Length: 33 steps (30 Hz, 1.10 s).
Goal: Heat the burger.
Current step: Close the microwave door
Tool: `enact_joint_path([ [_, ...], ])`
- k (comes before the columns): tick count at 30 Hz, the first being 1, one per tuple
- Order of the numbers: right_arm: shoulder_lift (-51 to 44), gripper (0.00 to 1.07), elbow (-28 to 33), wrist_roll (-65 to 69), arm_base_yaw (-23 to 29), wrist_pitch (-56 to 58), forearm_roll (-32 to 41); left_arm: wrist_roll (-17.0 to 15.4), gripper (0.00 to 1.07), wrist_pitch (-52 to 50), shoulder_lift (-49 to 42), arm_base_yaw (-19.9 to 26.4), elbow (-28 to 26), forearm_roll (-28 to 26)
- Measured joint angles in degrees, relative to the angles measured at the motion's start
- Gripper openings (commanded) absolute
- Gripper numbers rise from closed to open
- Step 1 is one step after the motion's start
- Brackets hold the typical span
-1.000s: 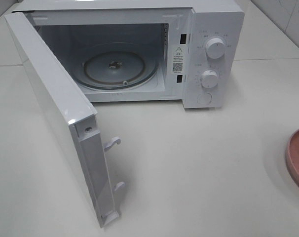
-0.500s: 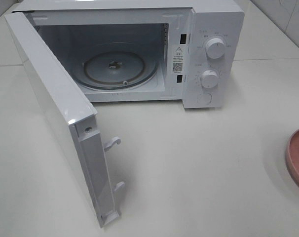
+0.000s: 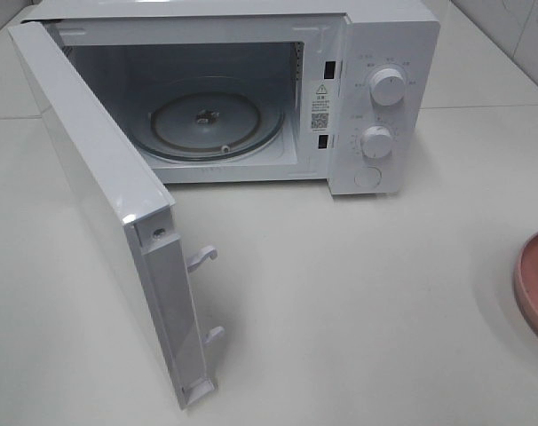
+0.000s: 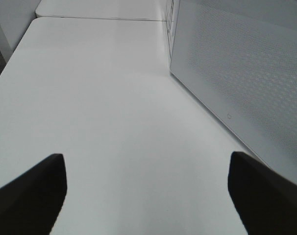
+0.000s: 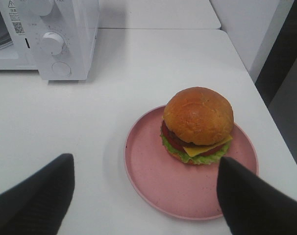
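Small round burger w/ domed golden-brown bun [image 5: 198, 123] sits on round pink plate [image 5: 153, 183], far right on white table [image 3: 358, 293], well apart from open white microwave [image 3: 340, 53]. Right claw [image 5: 144, 196] wide, empty, near the plate. Left claw [image 4: 147, 191] wide, empty. Prob light, soft, layers slide: grip low on bun sides, gently.
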Motion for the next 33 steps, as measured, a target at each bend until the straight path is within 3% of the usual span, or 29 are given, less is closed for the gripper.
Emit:
enact_joint_path([
  [33,0.00,0.76,0.00,0.00,0.00,0.00,0.34,0.00,0.82,0.00,0.00,0.00,0.00,0.00],
])
